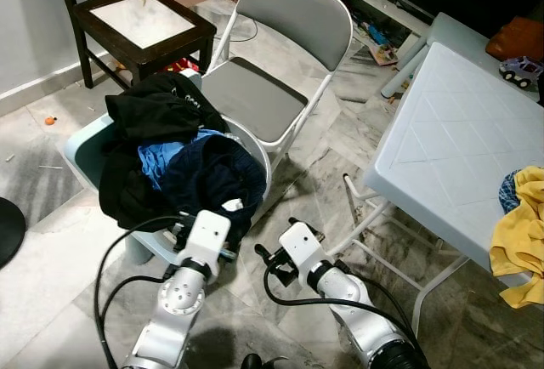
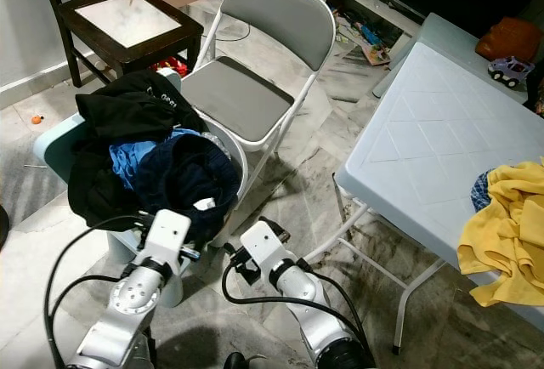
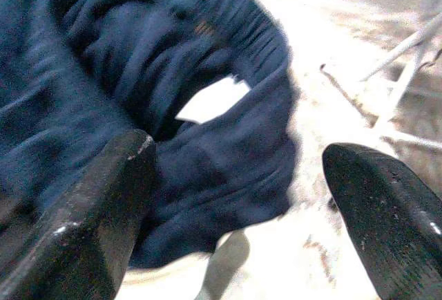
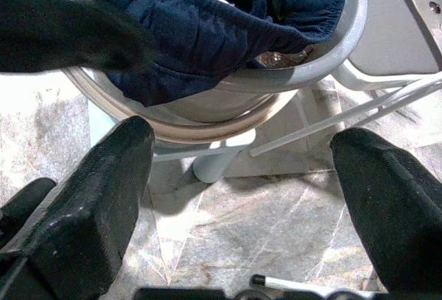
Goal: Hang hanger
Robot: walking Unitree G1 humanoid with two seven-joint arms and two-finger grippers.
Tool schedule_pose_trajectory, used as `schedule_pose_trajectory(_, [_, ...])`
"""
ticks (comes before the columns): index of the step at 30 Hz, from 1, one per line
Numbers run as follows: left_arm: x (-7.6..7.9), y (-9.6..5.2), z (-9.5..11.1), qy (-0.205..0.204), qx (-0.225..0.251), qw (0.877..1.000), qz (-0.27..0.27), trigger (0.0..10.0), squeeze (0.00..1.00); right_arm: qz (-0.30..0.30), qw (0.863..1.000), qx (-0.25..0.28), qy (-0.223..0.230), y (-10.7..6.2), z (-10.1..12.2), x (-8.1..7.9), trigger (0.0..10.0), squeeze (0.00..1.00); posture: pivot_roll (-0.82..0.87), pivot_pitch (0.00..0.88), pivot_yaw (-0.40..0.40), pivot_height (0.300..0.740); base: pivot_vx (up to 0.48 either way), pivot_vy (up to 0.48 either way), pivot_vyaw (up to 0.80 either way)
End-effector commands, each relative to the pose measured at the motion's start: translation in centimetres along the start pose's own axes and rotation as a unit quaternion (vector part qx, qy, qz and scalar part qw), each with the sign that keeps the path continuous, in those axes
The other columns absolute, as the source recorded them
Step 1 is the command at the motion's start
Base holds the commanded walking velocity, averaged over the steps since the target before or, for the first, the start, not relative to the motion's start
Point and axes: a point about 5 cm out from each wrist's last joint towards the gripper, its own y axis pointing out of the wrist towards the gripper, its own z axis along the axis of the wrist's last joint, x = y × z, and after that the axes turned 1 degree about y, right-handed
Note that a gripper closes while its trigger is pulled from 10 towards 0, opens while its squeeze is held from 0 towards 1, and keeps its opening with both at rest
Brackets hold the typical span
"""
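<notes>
A pale laundry basket [image 1: 85,150] sits on a light blue plastic seat to the robot's left, heaped with clothes: a black garment [image 1: 157,110] on the far side, a blue shirt [image 1: 157,161] in the middle and a navy garment [image 1: 217,178] spilling over the near rim. The left gripper [image 3: 235,196] hovers just at that near rim, its two black fingers [image 3: 97,210] spread wide apart with the navy cloth between and beyond them, grasping nothing. The right gripper [image 4: 242,189] is low beside it, just right of the basket, also released, fingers well apart and pointing at the basket's rounded rim and the floor beneath. I can't make out a hanger anywhere among the clothes. A grey folding chair [image 1: 272,71] stands just beyond the basket, and a dark wooden chair [image 1: 140,25] farther to the left. To the right, a light blue tabletop [image 1: 450,148] carries a yellow cloth [image 1: 520,233] at its near right edge.
</notes>
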Motion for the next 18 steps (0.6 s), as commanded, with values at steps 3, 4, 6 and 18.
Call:
schedule_pose_trajectory(3, [2.0,0.6,2.6,0.036,0.063,0.997,-0.035,10.0,1.00,-0.001,1.000,-0.013,-0.006,-0.3,-0.7,0.7,10.0,0.00,0.22,0.178,-0.306,0.740,0.000,0.000,0.00])
schedule_pose_trajectory(4, [2.0,0.6,3.0,0.049,0.076,0.995,-0.034,10.0,1.00,-0.002,1.000,-0.013,-0.006,-0.3,-0.7,0.7,10.0,0.00,0.22,0.178,-0.306,0.740,0.000,0.000,0.00])
schedule_pose_trajectory(6, [2.2,0.5,3.6,0.059,0.095,0.993,-0.035,10.0,1.00,-0.004,1.000,-0.013,-0.007,-0.4,-0.7,0.9,10.0,0.00,0.22,0.178,-0.305,0.740,0.000,0.000,0.00])
schedule_pose_trajectory(18, [2.3,0.8,1.1,0.001,0.012,0.999,-0.038,10.0,1.00,-0.017,1.000,-0.018,-0.012,-0.4,-0.9,1.3,10.0,0.00,0.22,0.190,-0.312,0.740,0.000,0.000,0.00])
